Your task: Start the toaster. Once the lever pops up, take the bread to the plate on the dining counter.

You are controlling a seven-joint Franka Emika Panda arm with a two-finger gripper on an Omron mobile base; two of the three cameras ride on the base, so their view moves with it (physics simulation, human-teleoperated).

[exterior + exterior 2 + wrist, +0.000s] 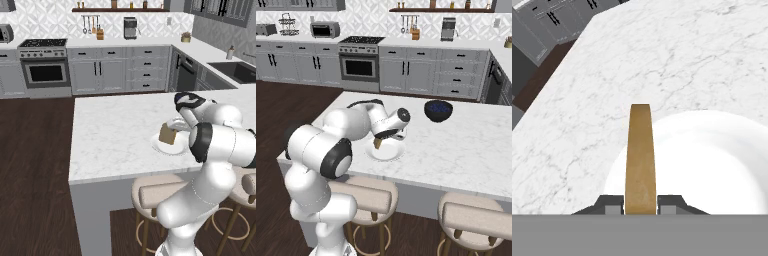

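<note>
The gripper (640, 204) pinches the bread (640, 157) edge-on between its fingers (612, 205), jaws pressed against both faces. The slice hangs upright over the plate (712, 160), which sits on the dining counter (110, 130) near its stool-side edge.

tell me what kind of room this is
A rendered home kitchen, by the look of it: a built-in oven under a stovetop, grey cabinets, a sink in the wall counter, and a marble island with stools tucked under it.
</note>
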